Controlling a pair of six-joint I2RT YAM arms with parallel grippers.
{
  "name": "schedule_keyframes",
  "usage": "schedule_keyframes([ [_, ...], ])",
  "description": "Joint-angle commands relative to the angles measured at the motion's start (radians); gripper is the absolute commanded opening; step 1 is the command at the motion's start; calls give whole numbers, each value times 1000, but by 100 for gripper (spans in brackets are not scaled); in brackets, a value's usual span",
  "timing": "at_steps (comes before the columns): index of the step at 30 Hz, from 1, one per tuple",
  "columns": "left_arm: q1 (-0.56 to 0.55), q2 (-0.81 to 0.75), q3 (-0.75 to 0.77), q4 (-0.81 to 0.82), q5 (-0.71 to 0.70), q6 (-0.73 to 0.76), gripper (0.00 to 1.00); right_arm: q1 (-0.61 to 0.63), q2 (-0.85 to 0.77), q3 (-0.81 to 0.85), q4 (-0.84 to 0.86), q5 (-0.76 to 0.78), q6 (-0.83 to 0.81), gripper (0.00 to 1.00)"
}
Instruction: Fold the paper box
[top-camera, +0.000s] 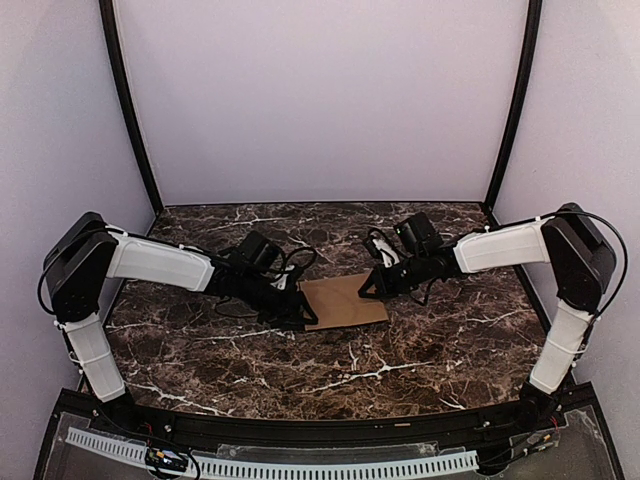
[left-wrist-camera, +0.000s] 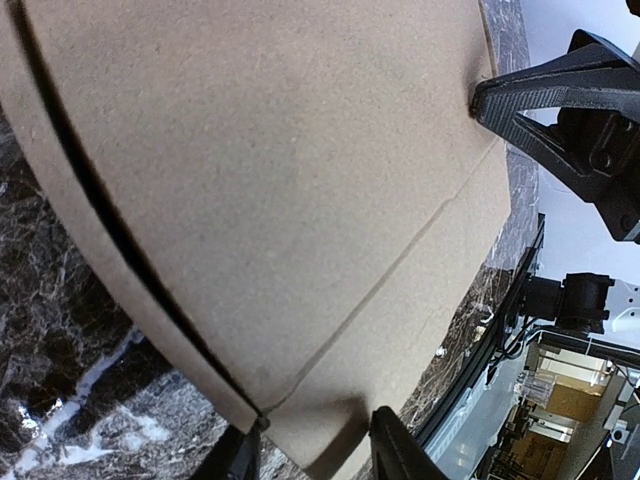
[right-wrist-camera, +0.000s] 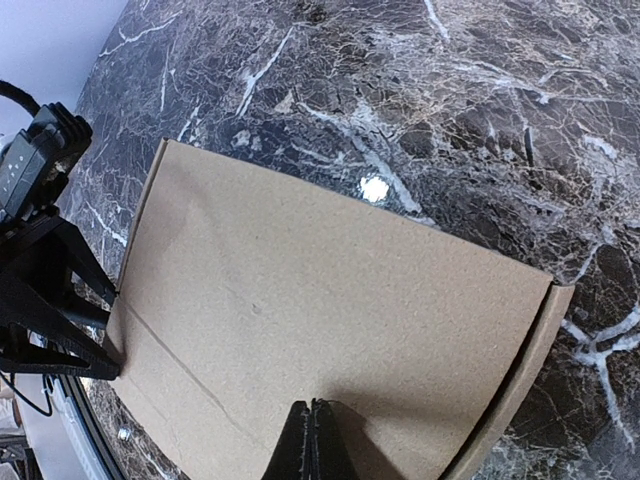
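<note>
The paper box (top-camera: 345, 300) is a flat brown cardboard sheet with a crease line, lying in the middle of the marble table. My left gripper (top-camera: 298, 315) is at its left end. In the left wrist view its fingers (left-wrist-camera: 392, 450) stand apart, with a narrow flap end of the paper box (left-wrist-camera: 280, 180) between them. My right gripper (top-camera: 366, 290) is at the sheet's far right corner. In the right wrist view it (right-wrist-camera: 316, 408) is shut with nothing between the jaws, and its tips rest on top of the paper box (right-wrist-camera: 320, 290).
The dark marble table (top-camera: 400, 350) is enclosed by white walls with black corner posts (top-camera: 130, 110). A black rail with a white perforated strip (top-camera: 320, 465) runs along the near edge, between the arm bases.
</note>
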Motion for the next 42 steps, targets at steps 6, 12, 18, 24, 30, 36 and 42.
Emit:
schedule_keyframes([
  [6,-3,5,-16,-10,-7,21,37,15,36,-10,-42,41,4,0],
  [12,-3,1,-6,-76,-46,65,37,15,34,-14,-42,46,4,0],
  [18,-3,-7,1,-112,-73,94,37,17,40,-12,-43,49,7,0],
  [24,-3,2,12,-114,-81,102,37,20,40,-8,-44,50,8,0],
  [30,-3,6,34,-112,-70,103,35,22,41,-7,-44,50,8,0],
  [36,-3,5,49,-99,-47,95,33,22,41,-6,-44,50,8,0],
  [42,-3,1,48,-82,-33,87,32,22,40,-6,-46,50,8,0],
])
